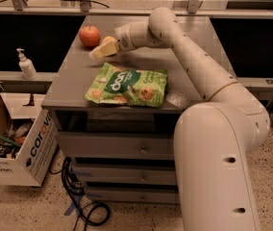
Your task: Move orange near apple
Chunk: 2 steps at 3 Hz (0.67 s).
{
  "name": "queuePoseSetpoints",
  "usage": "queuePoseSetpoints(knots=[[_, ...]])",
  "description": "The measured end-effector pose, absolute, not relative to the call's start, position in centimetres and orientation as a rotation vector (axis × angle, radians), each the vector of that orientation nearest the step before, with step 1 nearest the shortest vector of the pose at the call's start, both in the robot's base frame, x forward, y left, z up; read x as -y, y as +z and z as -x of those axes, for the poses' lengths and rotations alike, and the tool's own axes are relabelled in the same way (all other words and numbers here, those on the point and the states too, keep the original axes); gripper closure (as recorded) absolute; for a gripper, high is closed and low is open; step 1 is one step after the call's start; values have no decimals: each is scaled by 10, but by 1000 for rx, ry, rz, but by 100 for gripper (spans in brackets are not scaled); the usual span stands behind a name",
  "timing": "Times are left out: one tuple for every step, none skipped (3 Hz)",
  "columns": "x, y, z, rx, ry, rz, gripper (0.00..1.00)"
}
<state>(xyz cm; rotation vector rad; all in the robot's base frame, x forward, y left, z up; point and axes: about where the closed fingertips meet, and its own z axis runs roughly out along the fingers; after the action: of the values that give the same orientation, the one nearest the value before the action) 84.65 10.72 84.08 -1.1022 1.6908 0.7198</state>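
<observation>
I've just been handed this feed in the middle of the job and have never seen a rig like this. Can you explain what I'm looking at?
The big white shape on the right is the robot: a rounded body with one long arm reaching onto a grey cabinet top. There is only one view, looking down past the robot's body; where the camera is mounted is not on record.

At the arm's end is the gripper, the pale yellowish tip near the far left corner of the top. A small orange shows right at the gripper, partly hidden by it; I cannot tell whether it is gripped. Just left of it sits a red apple. Nearer the front lies a green snack bag.

Left of the cabinet are a soap bottle and a cardboard box; cables lie on the floor.
</observation>
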Motion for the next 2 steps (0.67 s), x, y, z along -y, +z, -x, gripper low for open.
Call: queuePoseSetpoints(knots=[[-81, 844, -853, -1687, 705, 1074, 0], [-31, 848, -862, -1699, 667, 1027, 0]])
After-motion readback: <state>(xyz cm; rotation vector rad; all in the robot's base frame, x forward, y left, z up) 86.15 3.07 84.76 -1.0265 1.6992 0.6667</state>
